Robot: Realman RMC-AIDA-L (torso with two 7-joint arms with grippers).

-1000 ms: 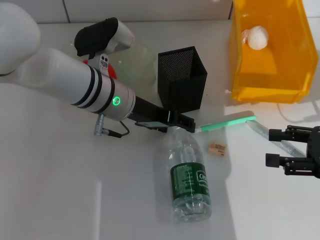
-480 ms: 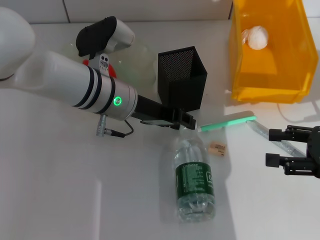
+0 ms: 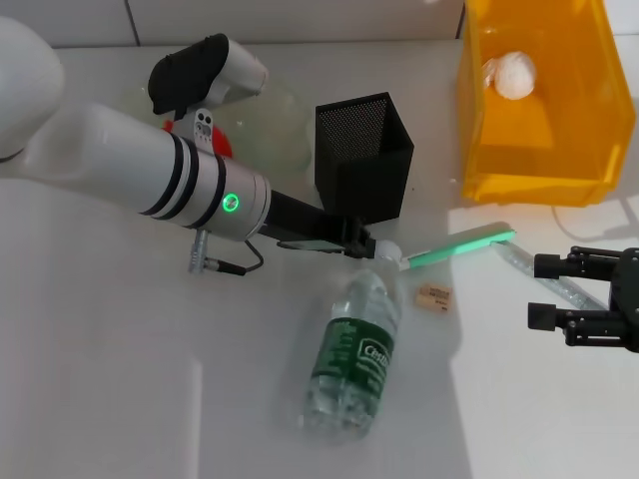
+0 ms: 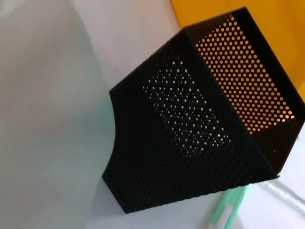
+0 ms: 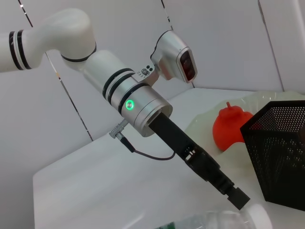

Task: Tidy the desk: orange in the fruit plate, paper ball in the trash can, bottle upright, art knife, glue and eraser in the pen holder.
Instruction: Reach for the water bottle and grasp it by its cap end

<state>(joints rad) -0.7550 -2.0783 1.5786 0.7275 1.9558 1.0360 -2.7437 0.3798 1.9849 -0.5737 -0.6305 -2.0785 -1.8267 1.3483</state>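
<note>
The bottle [image 3: 354, 349] lies tilted on the white desk, its white cap [image 3: 387, 251] toward the pen holder [image 3: 364, 155]. My left gripper [image 3: 365, 244] is at the bottle's neck and looks shut on it; the right wrist view shows its tip [image 5: 237, 198] beside the cap [image 5: 259, 214]. The orange [image 3: 222, 142] rests in the fruit plate [image 3: 285, 125], partly behind my left arm. The paper ball [image 3: 511, 75] lies in the trash can [image 3: 477, 140]. On the desk lie the eraser [image 3: 433, 295], the green art knife [image 3: 461, 242] and a slim clear glue tube [image 3: 524, 261]. My right gripper [image 3: 544, 292] stands open at the right.
The pen holder [image 4: 190, 143] fills the left wrist view, with the art knife [image 4: 224, 214] just beside its base. The trash can stands at the far right. My left arm [image 3: 170, 175] crosses the desk in front of the fruit plate. A white cable [image 3: 599, 215] runs beside the bin.
The bottle has swung about its neck: its base moved left and the cap now shows beside my left gripper. The right gripper has stayed put.
</note>
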